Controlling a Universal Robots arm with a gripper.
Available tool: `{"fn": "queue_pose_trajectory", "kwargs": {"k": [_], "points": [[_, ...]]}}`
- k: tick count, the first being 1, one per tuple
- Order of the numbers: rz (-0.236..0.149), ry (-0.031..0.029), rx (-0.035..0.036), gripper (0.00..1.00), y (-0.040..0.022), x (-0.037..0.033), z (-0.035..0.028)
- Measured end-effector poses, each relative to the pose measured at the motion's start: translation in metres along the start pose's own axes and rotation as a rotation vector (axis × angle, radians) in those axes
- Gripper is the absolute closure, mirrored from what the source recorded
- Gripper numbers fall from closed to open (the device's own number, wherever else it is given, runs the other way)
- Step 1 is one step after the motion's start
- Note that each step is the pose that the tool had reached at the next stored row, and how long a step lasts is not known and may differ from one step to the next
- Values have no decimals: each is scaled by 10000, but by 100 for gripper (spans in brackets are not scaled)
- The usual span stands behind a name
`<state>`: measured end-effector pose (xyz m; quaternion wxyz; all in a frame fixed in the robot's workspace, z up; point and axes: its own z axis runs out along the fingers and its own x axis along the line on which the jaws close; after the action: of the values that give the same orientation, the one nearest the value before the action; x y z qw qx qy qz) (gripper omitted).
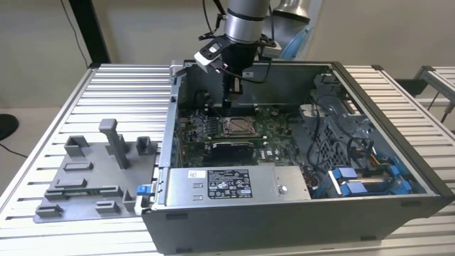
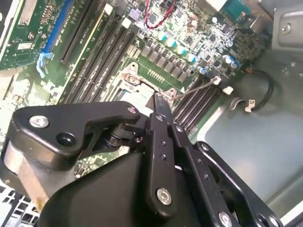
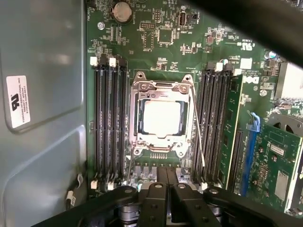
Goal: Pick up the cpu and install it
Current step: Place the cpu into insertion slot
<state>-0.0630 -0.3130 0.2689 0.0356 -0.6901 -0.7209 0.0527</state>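
Jaws closed, cpu seated in socket

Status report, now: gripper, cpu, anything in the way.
Shut, empty gripper over the motherboard, near the socket. The cpu sits in that metal-framed socket. Nothing between gripper and cpu.

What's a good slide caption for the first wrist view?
The cpu sits in the metal-framed socket between memory slots, the shut, empty gripper close by.
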Motion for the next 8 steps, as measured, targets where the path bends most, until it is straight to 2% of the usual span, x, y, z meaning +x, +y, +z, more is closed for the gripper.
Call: {"fn": "queue_pose_trajectory", "kwargs": {"k": [2, 8], "points": [[-1, -2, 0, 100, -49, 2, 9], [-5, -1, -1, 100, -311, 15, 88]]}}
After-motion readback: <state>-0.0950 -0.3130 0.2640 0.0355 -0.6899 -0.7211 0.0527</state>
